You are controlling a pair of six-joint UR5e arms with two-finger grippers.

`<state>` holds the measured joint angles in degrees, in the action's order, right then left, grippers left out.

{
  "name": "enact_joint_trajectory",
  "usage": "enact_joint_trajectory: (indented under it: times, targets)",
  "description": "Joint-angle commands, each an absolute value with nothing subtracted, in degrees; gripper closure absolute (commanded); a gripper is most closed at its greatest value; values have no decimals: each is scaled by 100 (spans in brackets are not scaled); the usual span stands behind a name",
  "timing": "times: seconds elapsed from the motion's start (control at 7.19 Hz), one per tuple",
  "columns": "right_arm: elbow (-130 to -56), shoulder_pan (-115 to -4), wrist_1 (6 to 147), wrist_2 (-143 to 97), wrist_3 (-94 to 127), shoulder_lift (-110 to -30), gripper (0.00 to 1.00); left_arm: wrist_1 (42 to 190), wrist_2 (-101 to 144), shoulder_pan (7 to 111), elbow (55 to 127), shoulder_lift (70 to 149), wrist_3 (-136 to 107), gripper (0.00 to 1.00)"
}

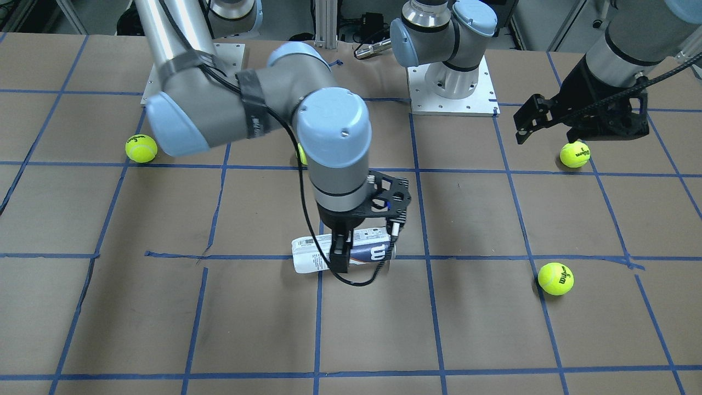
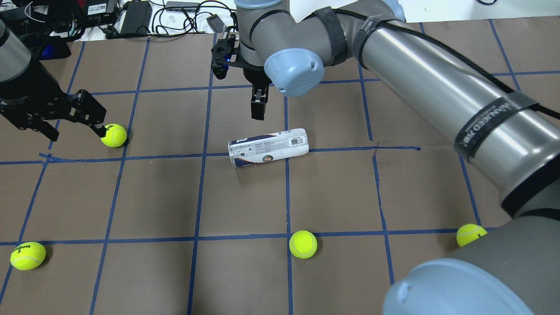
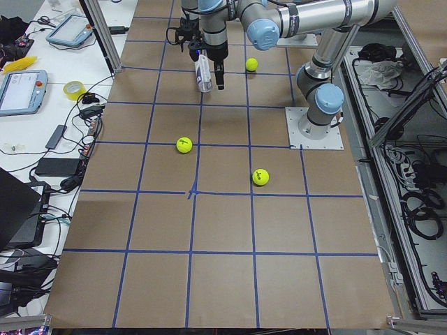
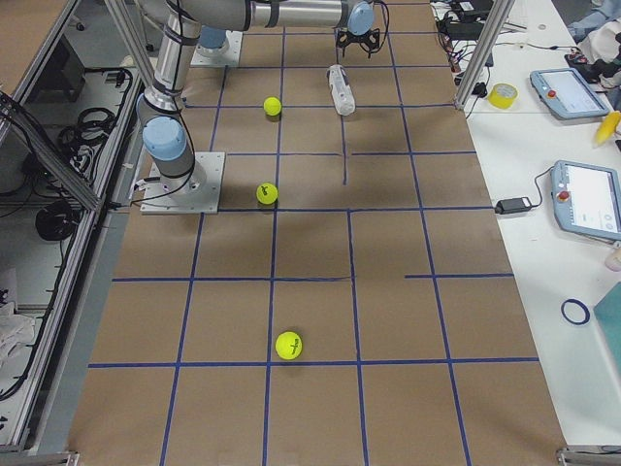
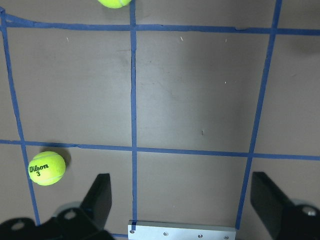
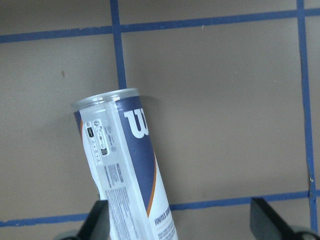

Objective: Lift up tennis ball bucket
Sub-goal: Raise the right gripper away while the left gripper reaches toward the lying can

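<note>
The tennis ball bucket (image 2: 267, 147) lies on its side near the middle of the table. It is a slim can with a white and navy label; it also shows in the front view (image 1: 312, 257) and the right wrist view (image 6: 125, 165). My right gripper (image 1: 343, 241) hangs over it, open and empty. In the right wrist view (image 6: 185, 225) the can lies under the view's left finger (image 6: 100, 220), off centre between the jaws. My left gripper (image 2: 94, 120) is open and empty, far off beside a tennis ball (image 2: 113, 135).
Yellow-green tennis balls lie around: one near the table's left corner (image 2: 28, 255), one in front of the can (image 2: 303, 244), one by my right arm (image 2: 470, 234). The arm base plates (image 1: 452, 93) sit at the robot side. Cables and gear lie beyond the far edge.
</note>
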<state>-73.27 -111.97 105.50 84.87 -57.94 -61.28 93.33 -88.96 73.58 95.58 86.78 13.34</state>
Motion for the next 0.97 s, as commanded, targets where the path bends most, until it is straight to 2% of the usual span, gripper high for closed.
enact_joint_trajectory:
  times: [0.0, 0.14, 0.42, 0.83]
  targets:
    - [-7356, -10690, 9716, 8446, -5206, -6947, 0, 9282, -7695, 7365, 9562, 8928, 1388, 0]
    - [-7356, -10200, 8920, 8411, -5107, -7378, 0, 9133, -7151, 7383, 9562, 9017, 1389, 0]
    - [-7348, -9434, 8343, 8446, -4941, -7741, 0, 8330, -6919, 7688, 9667, 9306, 1258, 0]
    - [-7365, -9097, 8061, 8534, -3757, -8156, 0, 7140, -5472, 8103, 10570, 9763, 1047, 0]
